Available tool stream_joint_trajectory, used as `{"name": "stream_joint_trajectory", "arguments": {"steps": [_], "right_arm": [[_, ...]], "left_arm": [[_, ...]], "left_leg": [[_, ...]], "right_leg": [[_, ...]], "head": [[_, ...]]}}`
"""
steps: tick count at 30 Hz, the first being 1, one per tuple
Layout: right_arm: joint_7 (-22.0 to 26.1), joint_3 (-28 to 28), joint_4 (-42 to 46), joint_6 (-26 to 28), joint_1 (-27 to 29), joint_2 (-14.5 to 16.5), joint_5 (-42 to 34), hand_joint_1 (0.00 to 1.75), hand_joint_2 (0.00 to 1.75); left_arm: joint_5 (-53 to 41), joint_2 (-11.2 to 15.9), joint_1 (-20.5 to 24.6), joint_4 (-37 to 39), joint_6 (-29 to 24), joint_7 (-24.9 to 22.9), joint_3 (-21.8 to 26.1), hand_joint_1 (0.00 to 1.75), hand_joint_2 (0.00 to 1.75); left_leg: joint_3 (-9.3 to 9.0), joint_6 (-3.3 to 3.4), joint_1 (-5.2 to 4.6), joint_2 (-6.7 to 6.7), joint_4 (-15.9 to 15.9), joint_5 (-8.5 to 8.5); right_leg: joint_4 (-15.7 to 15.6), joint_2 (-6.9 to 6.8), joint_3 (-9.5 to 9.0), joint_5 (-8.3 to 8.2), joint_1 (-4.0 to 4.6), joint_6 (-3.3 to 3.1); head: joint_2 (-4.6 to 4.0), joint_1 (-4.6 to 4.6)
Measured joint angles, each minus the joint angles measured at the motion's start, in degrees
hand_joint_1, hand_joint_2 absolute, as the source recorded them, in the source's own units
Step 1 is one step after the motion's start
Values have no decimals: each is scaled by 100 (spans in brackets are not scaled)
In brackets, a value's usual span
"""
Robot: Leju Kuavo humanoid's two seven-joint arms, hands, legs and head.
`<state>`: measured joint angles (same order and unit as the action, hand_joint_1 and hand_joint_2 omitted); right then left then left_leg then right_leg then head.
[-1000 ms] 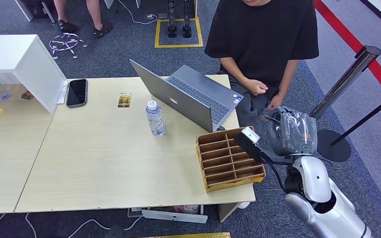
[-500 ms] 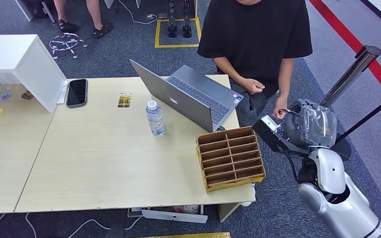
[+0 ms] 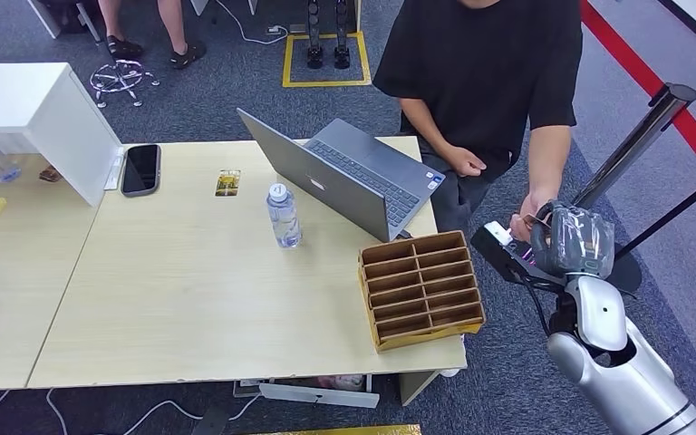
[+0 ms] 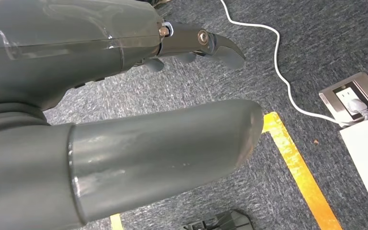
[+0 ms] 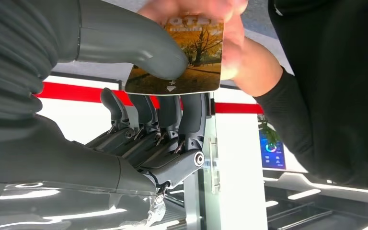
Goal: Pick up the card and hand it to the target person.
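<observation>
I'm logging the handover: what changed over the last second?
The right hand carried the card a little further out to the right, already off the table. The person's hand came down and now grips the card too. Laptop, bottle and phone stayed put.

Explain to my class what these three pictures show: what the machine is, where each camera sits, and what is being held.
It is a humanoid robot. One camera looks down from its head; one sits at each wrist. In the head view, the table carries a laptop, a water bottle, a phone and a wooden organiser. The right robot hand pinches a picture card, which a person's hand is also gripping. The left robot hand hangs over carpet, holding nothing.
</observation>
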<state>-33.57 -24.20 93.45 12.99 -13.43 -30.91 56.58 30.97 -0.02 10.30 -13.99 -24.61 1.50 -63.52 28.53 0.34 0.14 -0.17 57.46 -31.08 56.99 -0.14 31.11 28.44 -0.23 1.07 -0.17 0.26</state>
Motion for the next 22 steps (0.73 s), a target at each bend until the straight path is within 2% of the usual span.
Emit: {"name": "stream_joint_trajectory", "arguments": {"steps": [8, 9, 10, 13, 14, 22], "right_arm": [[7, 0, -307, 16, 14, 0, -1, 135, 175], [7, 0, -333, 16, 14, 0, -1, 129, 175], [7, 0, -360, 16, 14, 0, -2, 107, 175], [10, -2, -441, 16, 33, 0, -11, 12, 175], [11, -2, -466, 16, 44, 1, -14, 0, 175], [15, -11, -568, 46, 101, 4, -8, 0, 175]], "left_arm": [[-10, 0, 1, 0, 0, -5, 0, 0, 0], [-11, 0, 1, 0, 0, -5, 0, 0, 0], [-11, 0, 1, 0, 0, -4, -1, 0, 0], [-13, 0, 1, 0, -1, -2, -2, 0, 0], [-15, 0, 1, 0, -1, -1, -2, 0, 0], [-28, 0, 1, 0, -2, -3, -2, 0, 0]], "left_leg": [[0, 0, 0, 0, 0, 0], [0, 0, 0, 0, 0, 0], [0, 0, 1, 0, 0, 0], [0, 0, 1, 0, 0, 0], [0, 0, 1, 0, 0, 0], [0, 0, 0, 0, 0, 0]], "right_leg": [[0, 0, 0, 0, 0, 0], [0, 0, 0, 0, 0, 0], [0, 0, 0, 0, 0, 0], [0, 0, 0, 0, 0, 0], [0, 0, 1, 0, 0, 0], [0, 0, 0, 0, 0, 0]], "head": [[0, 0], [0, 0], [0, 0], [0, 0], [0, 0], [0, 0]]}}
